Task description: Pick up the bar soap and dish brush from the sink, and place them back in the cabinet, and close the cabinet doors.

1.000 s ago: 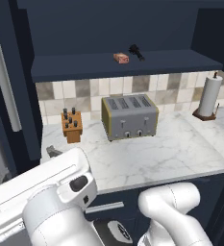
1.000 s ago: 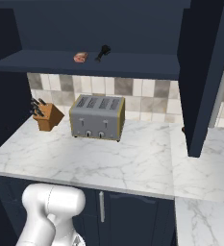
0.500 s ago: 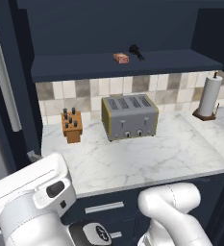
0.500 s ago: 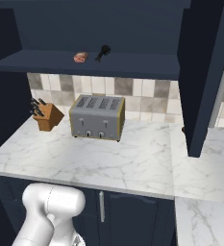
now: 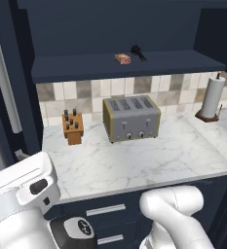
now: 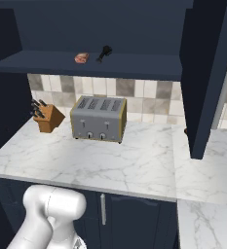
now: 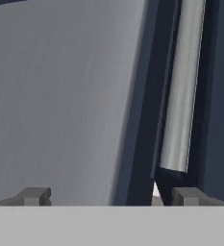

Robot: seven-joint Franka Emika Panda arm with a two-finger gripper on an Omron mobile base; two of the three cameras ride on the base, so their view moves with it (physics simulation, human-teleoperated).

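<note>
The reddish bar soap (image 5: pixel 122 59) (image 6: pixel 82 58) lies on the navy inner shelf of the cabinet (image 5: pixel 85 65) (image 6: pixel 134 63), with the black dish brush (image 5: pixel 138 52) (image 6: pixel 104 52) just to its right. Both cabinet doors stand open: the left one (image 5: pixel 10 112) with its silver bar handle (image 5: pixel 5 78), the right one (image 6: pixel 207 73). The sink is out of view. In the hand view my gripper (image 7: pixel 111 197) is open and holds nothing. It faces a vertical silver bar handle (image 7: pixel 180 86) on a navy door edge (image 7: pixel 149 96), which rises just inside the right fingertip (image 7: pixel 185 196).
A grey toaster (image 5: pixel 131 118) (image 6: pixel 98 118) and a wooden knife block (image 5: pixel 72 128) (image 6: pixel 47 116) stand on the marble counter (image 5: pixel 149 160). A paper towel roll (image 5: pixel 212 97) stands at the right. A flat grey panel (image 7: pixel 60 96) lies left of the handle.
My arm's white upper link has swung left and lower in the left base view, uncovering more of the drawer fronts and their handles. Soap, brush and doors have not moved.
</note>
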